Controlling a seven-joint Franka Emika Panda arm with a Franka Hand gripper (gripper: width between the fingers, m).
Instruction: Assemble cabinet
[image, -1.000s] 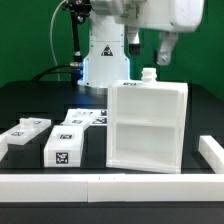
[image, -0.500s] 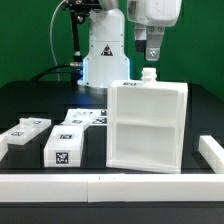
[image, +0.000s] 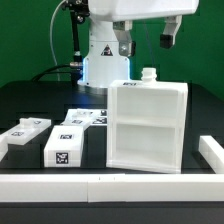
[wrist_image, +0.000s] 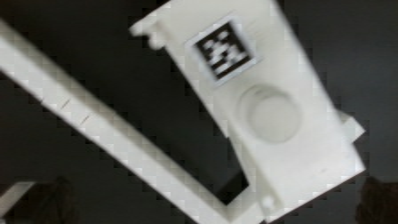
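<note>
Vs half a second ago: the gripper (image: 146, 46) has swung round at the wrist. It was edge-on to the exterior view, with the fingers close together in the picture. Now the fingers (image: 122, 44) show spread well apart, one either side of the knob (image: 149, 74) and above it, not touching. The white hand body now fills more of the top edge. A second ago it sat a little lower in the exterior view. Jaws are wide open, nothing between them.

Nothing on the table (image: 30, 100) has moved. The cabinet box (image: 147, 128) stands upright, open face toward the camera, one shelf across the middle, knob on its top edge. Flat tagged panels (image: 25, 128) lie at the exterior view's left. A small block (image: 64, 147) with two tags is in front of them, apart from the box. Rails (image: 100, 185) run along the front and the exterior view's right.

Hard to read:
- The hand is cut off by the top of the exterior view, so only its lower body and fingers show.
- The wrist view is blurred. It shows the box's narrow top face, with a tag (wrist_image: 222, 48) and the round knob (wrist_image: 276, 112) on it.
- The dark shapes at the wrist view's edges are too smeared to identify.
- The panels behind the block are partly hidden.
</note>
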